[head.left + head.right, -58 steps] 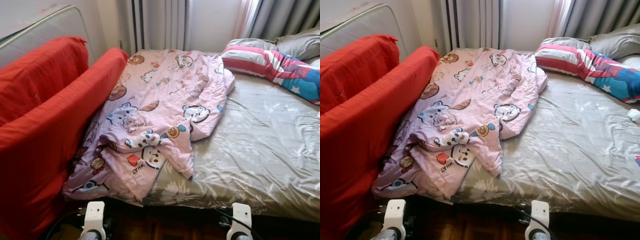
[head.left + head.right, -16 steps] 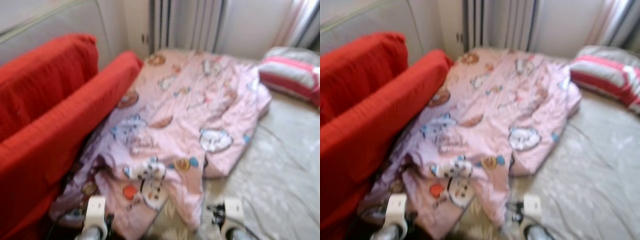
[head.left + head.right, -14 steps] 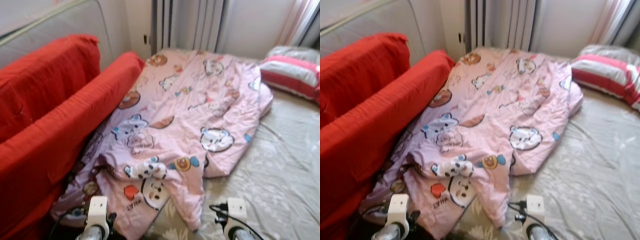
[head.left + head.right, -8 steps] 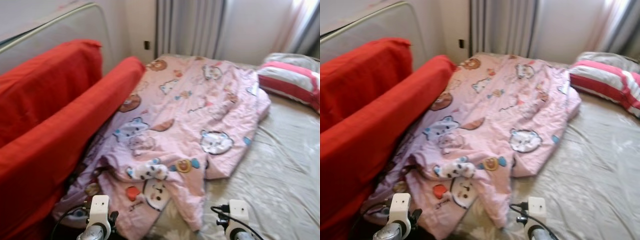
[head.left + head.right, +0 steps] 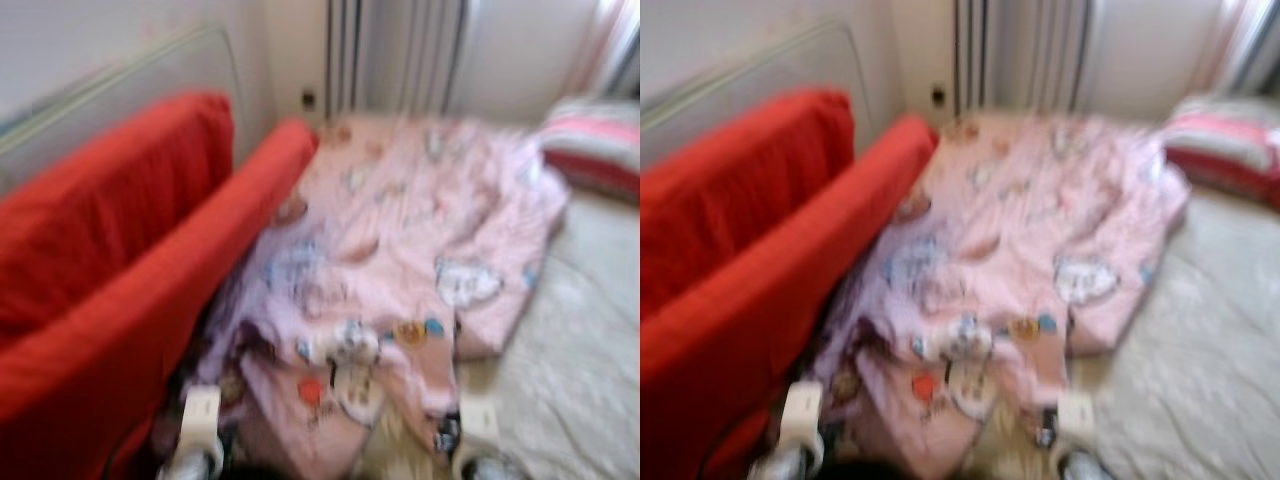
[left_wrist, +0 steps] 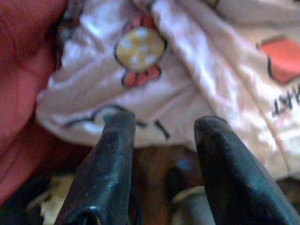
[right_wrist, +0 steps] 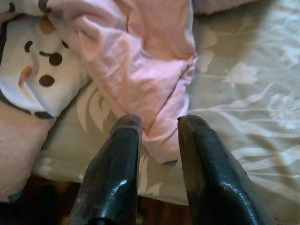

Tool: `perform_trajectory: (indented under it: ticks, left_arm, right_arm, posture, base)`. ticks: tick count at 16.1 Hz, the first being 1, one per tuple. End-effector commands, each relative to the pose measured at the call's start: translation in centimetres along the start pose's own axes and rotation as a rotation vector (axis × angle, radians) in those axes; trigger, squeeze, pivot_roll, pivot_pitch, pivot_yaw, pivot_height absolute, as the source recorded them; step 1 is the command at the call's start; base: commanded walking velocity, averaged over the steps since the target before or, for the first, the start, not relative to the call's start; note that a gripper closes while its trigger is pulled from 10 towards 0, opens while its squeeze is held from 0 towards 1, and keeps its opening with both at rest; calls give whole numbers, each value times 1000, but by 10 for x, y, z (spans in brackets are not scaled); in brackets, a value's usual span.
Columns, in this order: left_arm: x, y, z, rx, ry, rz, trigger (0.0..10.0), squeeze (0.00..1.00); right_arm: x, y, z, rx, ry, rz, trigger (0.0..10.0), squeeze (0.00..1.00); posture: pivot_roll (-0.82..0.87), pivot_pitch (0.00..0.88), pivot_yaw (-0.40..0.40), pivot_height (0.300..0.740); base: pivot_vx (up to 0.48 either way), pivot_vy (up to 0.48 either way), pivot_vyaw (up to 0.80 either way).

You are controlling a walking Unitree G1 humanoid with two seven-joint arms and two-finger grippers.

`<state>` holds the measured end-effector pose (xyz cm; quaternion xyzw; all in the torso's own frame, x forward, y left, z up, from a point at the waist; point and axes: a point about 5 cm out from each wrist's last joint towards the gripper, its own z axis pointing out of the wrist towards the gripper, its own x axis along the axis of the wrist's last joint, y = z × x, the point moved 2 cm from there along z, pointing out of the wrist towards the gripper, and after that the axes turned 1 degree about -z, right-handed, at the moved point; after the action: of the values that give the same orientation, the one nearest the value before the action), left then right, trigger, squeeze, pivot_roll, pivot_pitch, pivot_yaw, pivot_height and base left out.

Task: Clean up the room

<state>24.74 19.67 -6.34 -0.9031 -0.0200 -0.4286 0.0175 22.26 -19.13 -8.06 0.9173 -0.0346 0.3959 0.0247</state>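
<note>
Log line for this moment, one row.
scene: pink quilt crumpled on bed beside red sofa | left gripper: open, at quilt edge | right gripper: open, at quilt corner | head views: blurred

counted in the blurred head views: one bed, its grey leaf-print sheet (image 5: 590, 330) bare on the robot's right side. one pink cartoon-print quilt (image 5: 400, 240) lies crumpled across the bed. one striped red and white pillow (image 5: 590, 150) sits at the far right corner. two red cushioned parts, a back (image 5: 100, 200) and an arm (image 5: 190, 290), stand at the bed's left edge. one pale framed panel (image 5: 130, 85) leans behind them. one set of grey curtains (image 5: 400, 50) hangs at the wall. two grippers counted: left gripper (image 6: 161, 124) and right gripper (image 7: 159, 123), each with two black fingers set apart.
</note>
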Motion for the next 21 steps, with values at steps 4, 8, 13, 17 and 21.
perform_trajectory:
  ticks: [4,8,13,17,21]
  left_arm:
    - [28,0,4,-11,117,-16,10000,0]
    - [46,8,7,-34,190,6,10000,0]
    - [48,10,7,-38,210,4,10000,0]
    - [45,14,5,-53,224,-2,10000,0]
    - [41,14,2,-53,248,-5,10000,0]
  right_arm:
    - [29,-1,4,-20,126,21,10000,0]
    - [47,-1,6,-9,201,4,10000,0]
    - [57,-9,7,21,243,-5,10000,0]
    - [67,-16,6,64,305,-67,10000,0]
    - [78,-18,2,69,398,-93,10000,0]
  posture:
    - [63,88,-1,740]
    - [63,68,-6,740]
    - [55,44,-7,740]
    - [41,18,-13,740]
    - [40,0,-21,740]
  base:
    - [0,0,0]
    - [0,0,0]
    - [0,-244,0]
    - [0,0,0]
    - [0,0,0]
